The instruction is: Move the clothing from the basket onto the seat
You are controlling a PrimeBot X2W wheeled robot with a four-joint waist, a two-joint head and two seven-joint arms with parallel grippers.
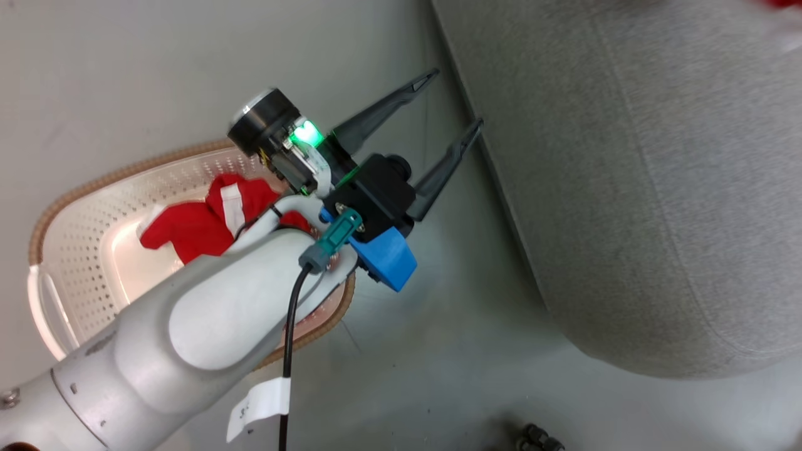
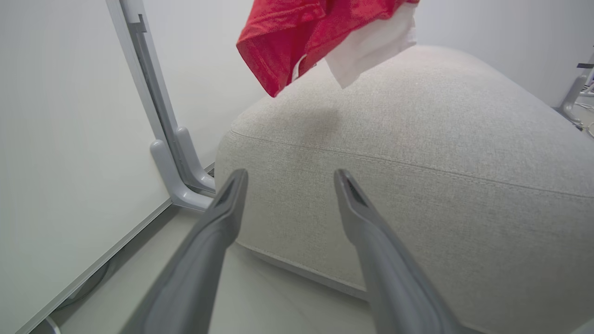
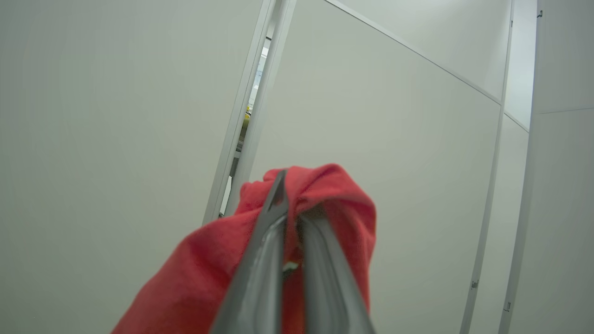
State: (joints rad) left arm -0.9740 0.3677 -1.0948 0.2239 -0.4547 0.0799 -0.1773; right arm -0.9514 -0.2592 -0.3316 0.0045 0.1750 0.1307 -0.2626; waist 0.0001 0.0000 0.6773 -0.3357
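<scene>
A red garment with white stripes lies in the cream perforated basket at the left of the head view, partly hidden by my left forearm. My left gripper hangs open and empty over the floor between the basket and the big grey seat. In the left wrist view the open left gripper points at the seat's side. A second red garment with white lining hangs above the seat. My right gripper is shut on that red garment, held up in front of a pale wall.
Pale wall panels stand behind the seat, and a grey metal post foot rests on the floor beside its corner. A black cable with a white tag runs along my left forearm. Small dark objects lie at the bottom edge.
</scene>
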